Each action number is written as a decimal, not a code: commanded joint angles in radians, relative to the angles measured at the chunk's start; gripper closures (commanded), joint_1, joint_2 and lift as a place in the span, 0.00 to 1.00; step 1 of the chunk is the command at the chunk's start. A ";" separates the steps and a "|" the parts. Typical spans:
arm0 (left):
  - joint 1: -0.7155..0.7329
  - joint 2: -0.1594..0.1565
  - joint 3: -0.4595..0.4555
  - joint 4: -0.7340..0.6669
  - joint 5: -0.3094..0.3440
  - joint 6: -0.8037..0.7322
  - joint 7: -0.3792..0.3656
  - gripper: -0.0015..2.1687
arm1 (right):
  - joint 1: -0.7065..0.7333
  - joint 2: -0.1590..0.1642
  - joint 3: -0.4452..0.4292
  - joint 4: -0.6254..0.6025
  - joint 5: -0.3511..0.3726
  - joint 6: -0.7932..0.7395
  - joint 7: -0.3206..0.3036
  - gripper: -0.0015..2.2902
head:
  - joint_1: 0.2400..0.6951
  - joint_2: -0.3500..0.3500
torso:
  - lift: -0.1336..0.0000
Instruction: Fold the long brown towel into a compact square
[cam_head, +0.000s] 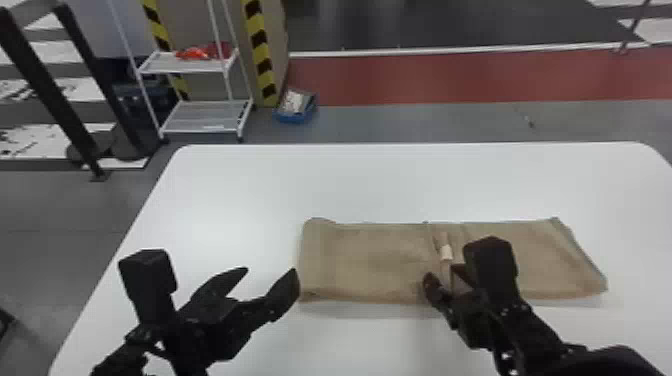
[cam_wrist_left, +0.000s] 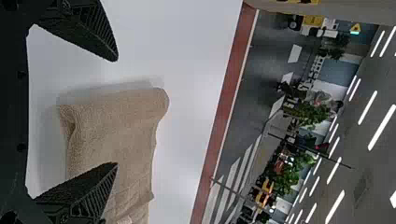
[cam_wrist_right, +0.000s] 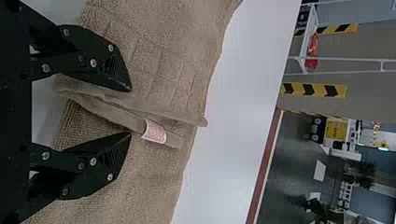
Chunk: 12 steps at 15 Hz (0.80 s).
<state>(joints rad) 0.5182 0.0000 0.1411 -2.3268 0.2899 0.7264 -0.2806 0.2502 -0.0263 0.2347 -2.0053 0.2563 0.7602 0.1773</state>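
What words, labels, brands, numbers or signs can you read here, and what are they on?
No text can be read for certain.
Small pale tag on the brown towel: patterned or printed, too small to read.
Yellow panel in the room behind: dark marks, too blurred to read.
Triangular yellow sign farther back: its mark is too small to make out.
Striped strip beyond the table: black and yellow, no words visible.

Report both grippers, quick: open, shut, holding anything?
Left gripper: open, empty, at the towel's left end.
Right gripper: open over the towel's middle, fingers apart, nothing clamped.
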 joint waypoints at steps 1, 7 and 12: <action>0.002 -0.003 0.000 0.000 0.000 0.000 0.000 0.04 | 0.000 0.000 -0.002 0.000 -0.002 -0.006 0.001 0.41 | 1.00 0.63 | 0.08; 0.006 -0.003 0.002 0.000 0.002 0.000 -0.006 0.04 | -0.003 0.000 -0.006 0.000 -0.017 -0.006 0.001 0.45 | 1.00 0.63 | 0.08; 0.008 -0.003 0.003 -0.003 0.005 0.000 -0.011 0.04 | -0.006 0.000 -0.014 0.000 -0.023 -0.006 0.001 0.65 | 1.00 0.63 | 0.08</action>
<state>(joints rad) 0.5258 0.0000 0.1441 -2.3293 0.2944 0.7264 -0.2910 0.2459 -0.0265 0.2245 -2.0049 0.2355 0.7540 0.1779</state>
